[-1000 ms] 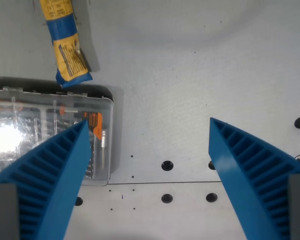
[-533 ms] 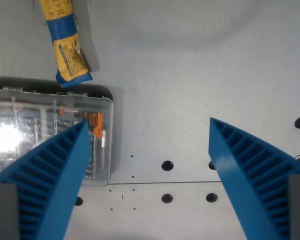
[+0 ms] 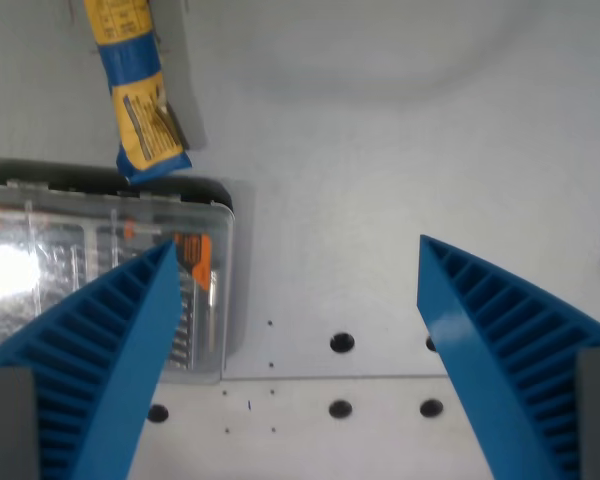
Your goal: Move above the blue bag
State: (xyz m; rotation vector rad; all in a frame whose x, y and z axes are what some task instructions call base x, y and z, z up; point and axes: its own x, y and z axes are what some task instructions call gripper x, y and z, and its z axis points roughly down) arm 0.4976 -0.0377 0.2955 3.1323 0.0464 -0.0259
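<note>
Blue bag (image 3: 135, 90), yellow-labelled (slightly blurred, perhaps crinkled), lies flat; gripper (image 3: 295, 300) spread wide, empty.

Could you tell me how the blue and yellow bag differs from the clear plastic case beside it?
The blue bag is narrow, opaque and printed in blue and yellow; the clear plastic case is broad, transparent and shows tool bits inside. The bag lies tilted, running out of the top edge; the case sits square to the frame and runs out of the wrist view's left edge. Both rest on the grey table, left of the open gripper.
</note>
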